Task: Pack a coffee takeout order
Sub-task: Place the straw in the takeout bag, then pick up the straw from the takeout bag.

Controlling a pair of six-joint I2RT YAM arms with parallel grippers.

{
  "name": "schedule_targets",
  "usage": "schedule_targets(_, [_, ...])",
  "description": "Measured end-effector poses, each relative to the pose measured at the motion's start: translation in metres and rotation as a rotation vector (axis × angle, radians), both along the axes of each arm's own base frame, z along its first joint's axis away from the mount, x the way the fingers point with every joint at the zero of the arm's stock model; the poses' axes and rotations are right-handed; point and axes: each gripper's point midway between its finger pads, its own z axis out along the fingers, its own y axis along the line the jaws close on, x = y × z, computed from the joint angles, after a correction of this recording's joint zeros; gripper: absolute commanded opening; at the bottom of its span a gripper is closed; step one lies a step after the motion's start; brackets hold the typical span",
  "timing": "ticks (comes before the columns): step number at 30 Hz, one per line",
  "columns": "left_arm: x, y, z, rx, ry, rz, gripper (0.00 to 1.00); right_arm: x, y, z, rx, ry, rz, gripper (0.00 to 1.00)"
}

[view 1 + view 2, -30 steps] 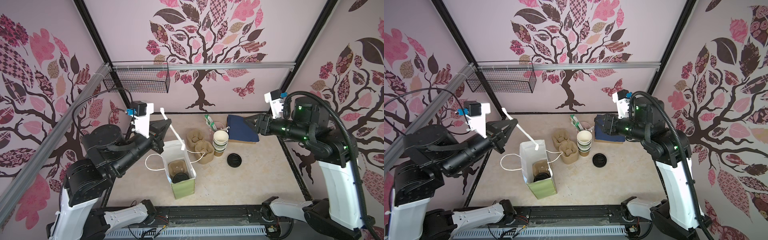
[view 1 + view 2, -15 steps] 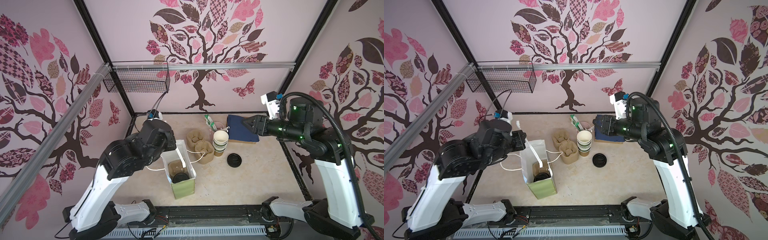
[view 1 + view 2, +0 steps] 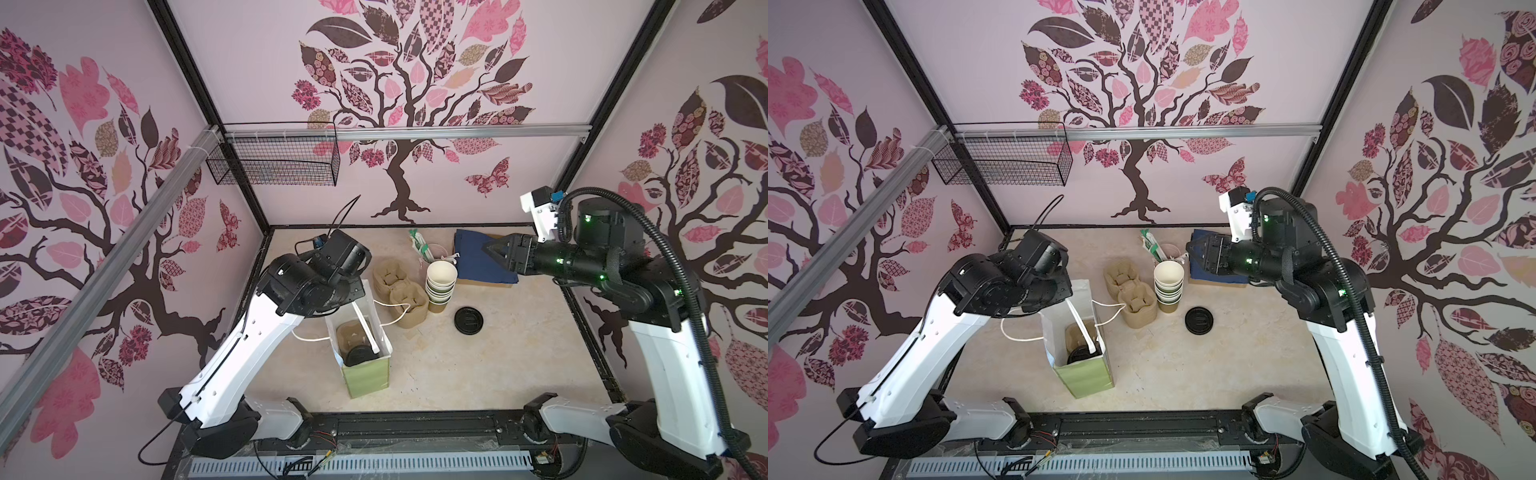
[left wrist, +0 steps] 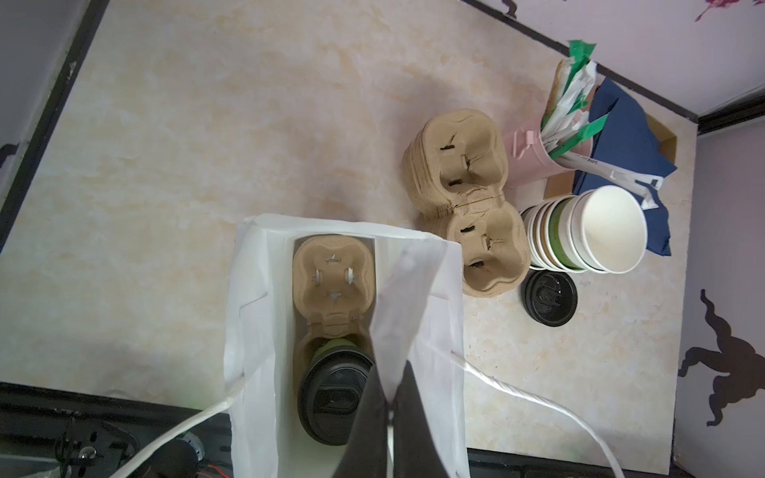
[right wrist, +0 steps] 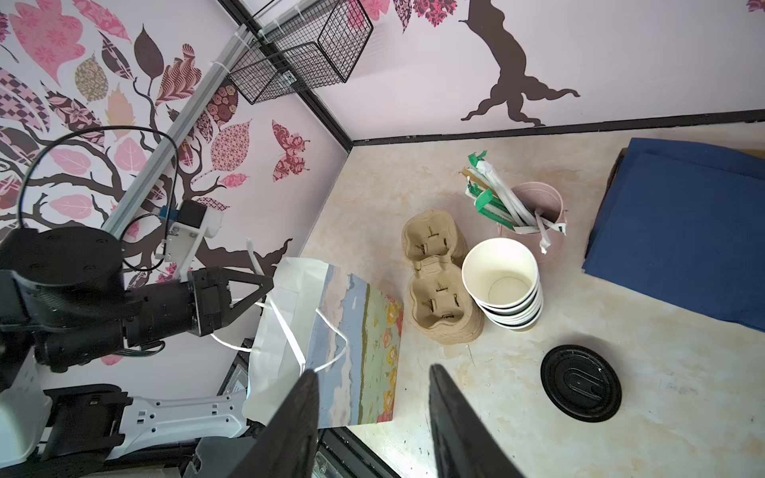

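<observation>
Little of the olive-green cup shows: only a sliver of its wall between its glossy black lid and the tan moulded-pulp carrier that holds it, deep inside the paper bag. The bag stands upright near the front of the beige marbled table, and the carrier's second well is empty.

In both top views the left arm's own wrist hides the left gripper. The wrist cameras show its black fingers pinching a white paper-wrapped straw over the open bag. The bag is pale green outside and plain white within, with white cord handles. The side seen from the right wrist carries a painted landscape with flowers.

The right gripper hangs raised at the back right, fingers spread with nothing between them, partly covering the navy napkin in both top views. The napkin is a flat folded stack, cut off by the right wrist picture's edge. Between bag and napkin sit stacked pulp carriers, nested white-lined cups and a loose black lid.
</observation>
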Motion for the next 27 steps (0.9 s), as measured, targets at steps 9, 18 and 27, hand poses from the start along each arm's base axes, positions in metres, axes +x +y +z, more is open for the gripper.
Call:
schedule_targets(9, [0.004, -0.008, -0.041, 0.015, 0.118, 0.008, 0.01, -0.002, 0.001, -0.006, 0.006, 0.027, 0.008, 0.42])
schedule_targets(18, [0.012, -0.008, -0.072, 0.006, 0.156, 0.037, 0.11, 0.0, 0.0, -0.013, -0.003, 0.069, -0.012, 0.41])
schedule_targets(27, [0.018, -0.011, -0.086, -0.02, 0.164, 0.044, 0.23, 0.001, 0.0, -0.016, -0.008, 0.078, -0.019, 0.41])
